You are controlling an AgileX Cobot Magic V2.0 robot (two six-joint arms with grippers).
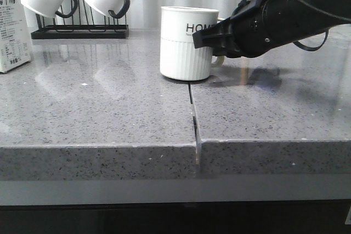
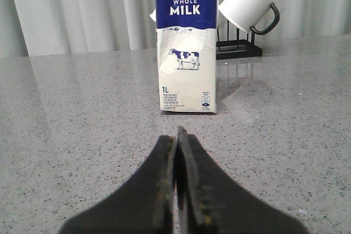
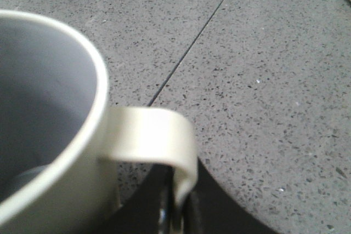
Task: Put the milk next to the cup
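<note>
Jaws pressed together on left gripper (image 2: 179,152), empty, facing milk (image 2: 185,42) upright on counter (image 2: 66,130). Right gripper (image 3: 176,201) pinches cup (image 1: 188,42) handle — right wrist and front views show it. Front view: milk at far left edge, well apart from cup; mug rack (image 1: 79,28) behind.

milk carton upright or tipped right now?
Upright. In the left wrist view the milk stands on its base on the counter, its sides vertical; the shut left gripper is short of it.

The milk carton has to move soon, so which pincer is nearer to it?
Left. The left pincer is shut and faces the milk carton across bare counter. The right pincer is far off, shut on the cup handle.
</note>
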